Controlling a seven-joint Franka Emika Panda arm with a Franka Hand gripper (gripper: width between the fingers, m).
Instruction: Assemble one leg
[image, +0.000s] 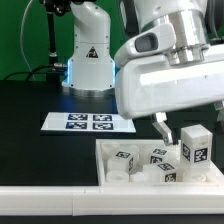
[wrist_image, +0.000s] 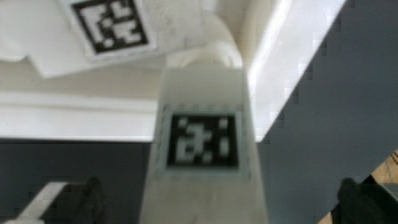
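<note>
In the wrist view a white oblong leg (wrist_image: 205, 150) with a black-and-white tag lies lengthwise between my fingers. My gripper (wrist_image: 214, 205) is open, and a dark gap shows between the leg and each finger (wrist_image: 63, 200). In the exterior view my gripper (image: 172, 132) hangs low over the right end of the white tray (image: 110, 180). One light grey finger (image: 160, 128) shows beside an upright tagged leg (image: 193, 146); the other finger is hidden. Three more tagged legs (image: 124, 157) (image: 160, 155) (image: 168, 172) lie in the tray. Another tagged part (wrist_image: 111, 25) shows beyond the leg in the wrist view.
The marker board (image: 88, 122) lies flat on the black table behind the tray. The arm's white base (image: 88, 55) stands at the back. The arm's large white body (image: 165, 65) covers the upper right of the exterior view. The tray wall (wrist_image: 71, 110) runs across the wrist view.
</note>
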